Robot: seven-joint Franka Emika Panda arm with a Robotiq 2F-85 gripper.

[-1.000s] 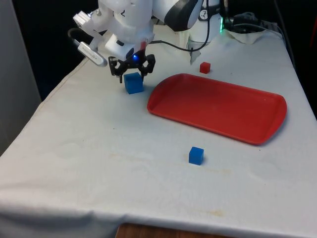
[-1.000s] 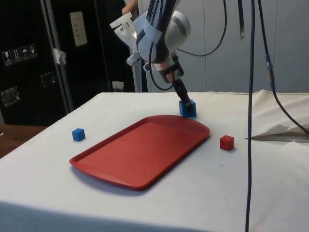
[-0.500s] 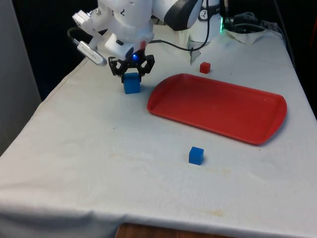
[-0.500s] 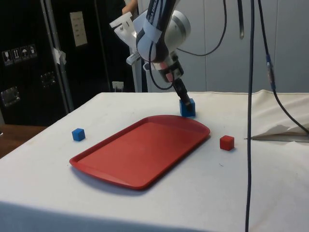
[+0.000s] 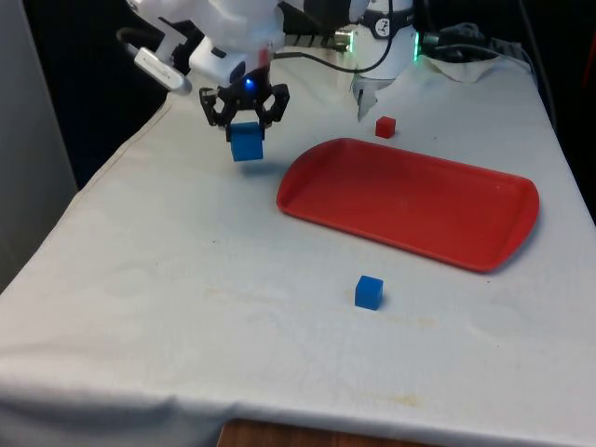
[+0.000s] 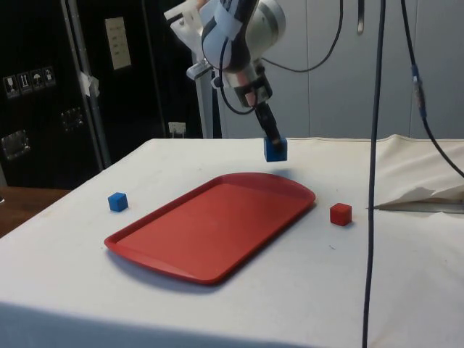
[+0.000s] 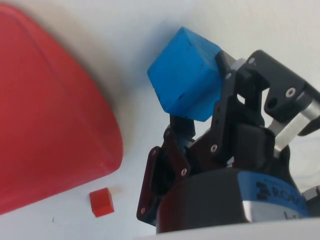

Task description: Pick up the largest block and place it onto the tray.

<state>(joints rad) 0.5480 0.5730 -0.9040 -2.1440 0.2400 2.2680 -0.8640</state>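
While you looked across the table, a small blue block (image 5: 369, 291) lay nearest on the white cloth (image 5: 186, 279), the red tray (image 5: 410, 200) sat beyond it, and left of the tray's far end the gripper (image 5: 246, 110) clamped the large blue block (image 5: 247, 142) clear above the cloth; farthest was a small red block (image 5: 385, 127).

A small blue cube (image 5: 369, 291) is seen on the white-clothed worktop (image 5: 186, 279), in the near part of the front view, well apart from other items; in the side view it (image 6: 117, 201) sits toward the left. A small red cube (image 5: 386, 127) is placed farther back, toward the front view's right of centre, and is also seen in the side view (image 6: 341, 214) and wrist view (image 7: 101, 202). Dark cabinets (image 6: 43, 87) are seen behind the worktop in the side view. Black cables (image 6: 373, 109) are hung at the right there.
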